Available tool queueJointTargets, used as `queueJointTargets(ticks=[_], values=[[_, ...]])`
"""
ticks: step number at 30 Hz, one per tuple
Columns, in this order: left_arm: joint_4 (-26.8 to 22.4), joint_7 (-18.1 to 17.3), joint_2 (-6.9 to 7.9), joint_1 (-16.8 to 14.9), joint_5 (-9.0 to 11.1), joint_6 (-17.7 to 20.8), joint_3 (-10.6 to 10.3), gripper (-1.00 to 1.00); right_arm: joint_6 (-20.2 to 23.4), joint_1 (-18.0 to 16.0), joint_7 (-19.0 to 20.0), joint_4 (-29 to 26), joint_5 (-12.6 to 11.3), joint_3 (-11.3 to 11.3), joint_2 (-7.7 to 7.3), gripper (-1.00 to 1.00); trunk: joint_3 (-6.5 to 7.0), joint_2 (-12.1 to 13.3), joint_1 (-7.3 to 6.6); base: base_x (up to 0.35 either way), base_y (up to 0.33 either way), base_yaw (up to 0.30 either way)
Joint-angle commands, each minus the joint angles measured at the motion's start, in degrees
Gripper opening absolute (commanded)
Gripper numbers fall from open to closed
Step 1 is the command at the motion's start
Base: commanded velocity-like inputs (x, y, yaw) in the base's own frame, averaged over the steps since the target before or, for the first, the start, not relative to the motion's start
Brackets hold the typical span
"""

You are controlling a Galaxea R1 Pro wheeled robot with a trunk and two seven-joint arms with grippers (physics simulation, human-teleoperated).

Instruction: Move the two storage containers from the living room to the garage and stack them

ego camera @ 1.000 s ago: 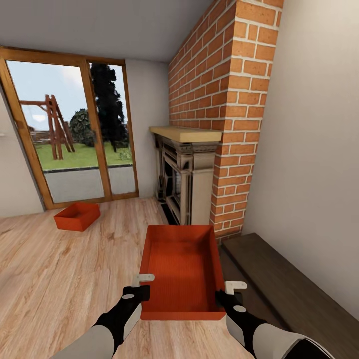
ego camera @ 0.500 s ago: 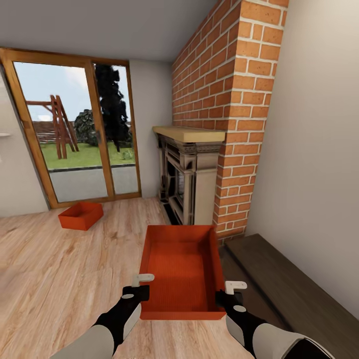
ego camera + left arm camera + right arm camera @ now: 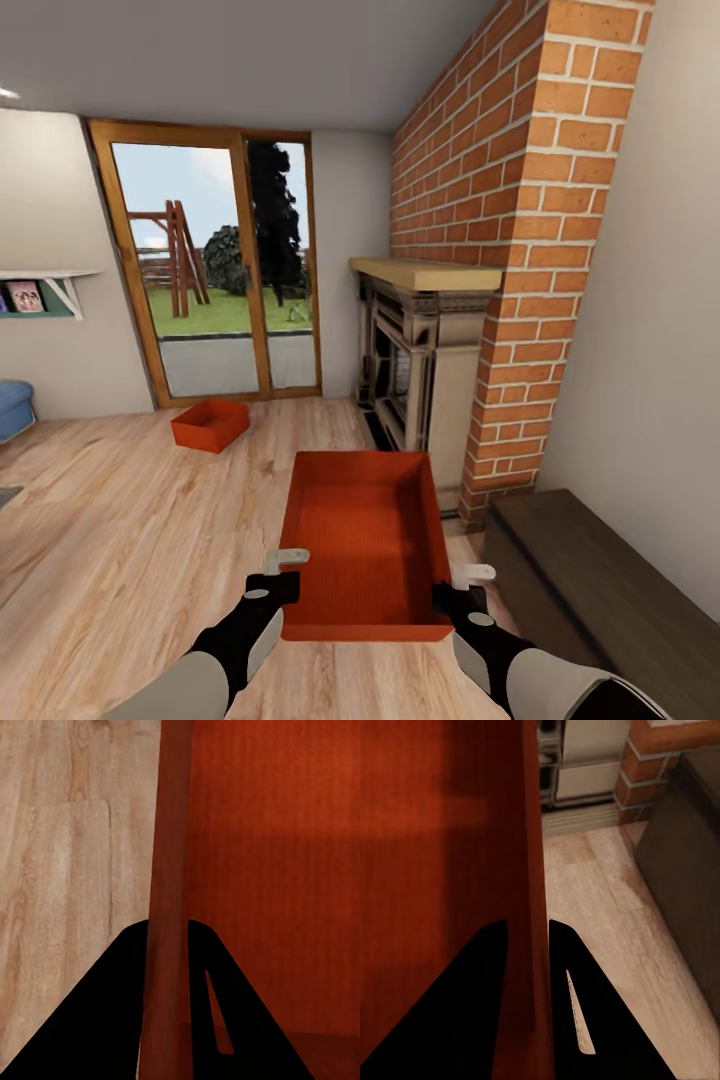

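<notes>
Orange-red container [image 3: 365,545] between both claws, left claw [image 3: 283,570] and right claw [image 3: 462,585] clamping its side walls

Held container [image 3: 365,545]: orange-red, fine ribbing on inner bottom, plain walls. Second container [image 3: 210,425]: same orange-red. Floor [image 3: 120,540]: light wood planks, visible grain. Chimney [image 3: 520,230]: red brick, pale mortar lines. Fireplace [image 3: 425,375]: grey-beige stone, light wooden mantel [image 3: 425,272]. Door frames [image 3: 245,270]: warm brown wood; green lawn and blue sky behind glass. Walls: off-white. Bench [image 3: 590,580]: dark brown. Left gripper [image 3: 280,572] and right gripper [image 3: 462,585]: black bodies, off-white fingers [image 3: 292,555]. Forearms: light grey.
</notes>
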Motion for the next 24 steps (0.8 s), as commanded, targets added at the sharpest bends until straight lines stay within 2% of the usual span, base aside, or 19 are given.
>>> queueJointTargets(ticks=[1, 12, 24], values=[[-0.21, -0.07, -0.20, -0.07, 1.68, 0.35, 1.38, -1.00, -0.26, -0.02, 0.24, 0.06, -0.77, 0.64, 0.01, -1.00, 0.00, -0.04, 0.00, 0.000, 0.000, 0.236], [-0.23, -0.08, -0.20, -0.07, 1.68, 0.35, 1.38, -1.00, -0.26, -0.02, 0.25, 0.06, -0.77, 0.64, -0.02, -1.00, 0.73, -0.04, 0.00, 0.000, 0.000, 0.225], [-0.23, -0.11, -0.20, -0.07, 1.68, 0.35, 1.38, -1.00, -0.26, -0.02, 0.29, 0.06, -0.77, 0.64, 0.01, -1.00, 0.98, -0.04, 0.00, 0.000, 0.000, 0.017]])
